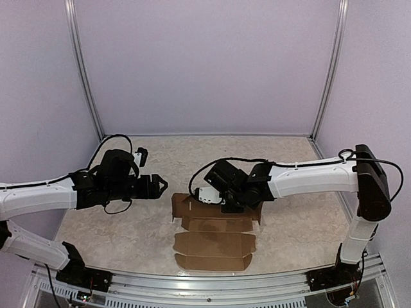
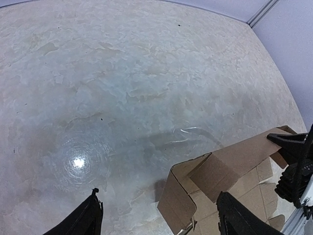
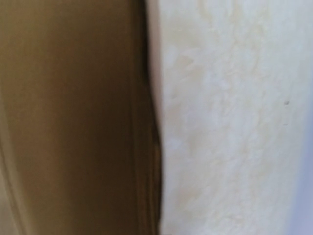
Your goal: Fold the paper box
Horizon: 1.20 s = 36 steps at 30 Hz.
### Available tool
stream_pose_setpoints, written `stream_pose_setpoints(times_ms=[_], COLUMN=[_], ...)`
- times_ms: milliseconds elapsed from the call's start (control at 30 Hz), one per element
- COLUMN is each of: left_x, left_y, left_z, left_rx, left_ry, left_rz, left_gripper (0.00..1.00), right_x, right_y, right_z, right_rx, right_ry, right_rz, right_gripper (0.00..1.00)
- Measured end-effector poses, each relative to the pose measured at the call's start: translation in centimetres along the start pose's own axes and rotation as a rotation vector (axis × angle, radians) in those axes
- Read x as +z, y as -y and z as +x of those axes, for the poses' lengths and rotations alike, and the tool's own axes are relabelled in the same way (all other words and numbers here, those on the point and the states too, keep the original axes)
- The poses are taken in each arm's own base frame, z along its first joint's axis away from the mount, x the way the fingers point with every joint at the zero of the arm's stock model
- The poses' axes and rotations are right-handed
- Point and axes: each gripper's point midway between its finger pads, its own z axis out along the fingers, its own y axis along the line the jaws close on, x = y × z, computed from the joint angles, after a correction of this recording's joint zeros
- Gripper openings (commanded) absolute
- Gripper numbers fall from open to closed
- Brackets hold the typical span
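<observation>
The paper box [image 1: 215,242] is a brown die-cut cardboard sheet lying near the table's front edge, with its far panel and left side flap raised. In the left wrist view [image 2: 230,169] the raised flaps form a corner. My left gripper [image 1: 156,186] is open and empty just left of the sheet, and in its own view [image 2: 159,195] the raised left flap stands between its fingers. My right gripper [image 1: 225,202] is down at the sheet's raised far panel. Its fingers are hidden in its own view, which shows blurred cardboard [image 3: 73,117] very close beside the bare tabletop.
The marbled tabletop [image 1: 282,231] is bounded by pale walls with metal posts [image 1: 327,70] at the back corners. The right gripper's black body [image 2: 293,166] shows beyond the cardboard in the left wrist view. The bare table [image 3: 234,117] fills the right half of the right wrist view.
</observation>
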Motion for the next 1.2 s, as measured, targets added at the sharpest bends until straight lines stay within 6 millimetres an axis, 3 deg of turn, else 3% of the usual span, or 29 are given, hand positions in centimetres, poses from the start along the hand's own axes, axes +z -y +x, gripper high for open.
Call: stream_pose_setpoints(times_ms=[367,700,933,1200], left_x=[0.2,-0.3,-1.0,-0.1], left_y=[0.4,1.7,3.3,4.6], left_z=[0.4,0.2,-1.2,-1.1], left_rx=[-0.026,-0.043,-0.044,-0.023], left_ry=[-0.003,-0.007,0.004,-0.052], left_rz=[0.04,0.1,0.138,0.139], left_gripper=[0.68,0.29,0.04,0.0], right_x=[-1.3,-1.6,-1.7,-2.3], right_y=[-0.2,-0.3,-0.4,-0.8], right_z=[-2.3,-2.8,-3.0,-3.7], right_rx=[-0.025,0.004,0.026,0.029], right_ry=[0.075,0.089,0.096,0.115], right_rz=[0.167,0.192,0.193,0.21], right_gripper=[0.0,0.0,0.0,0.0])
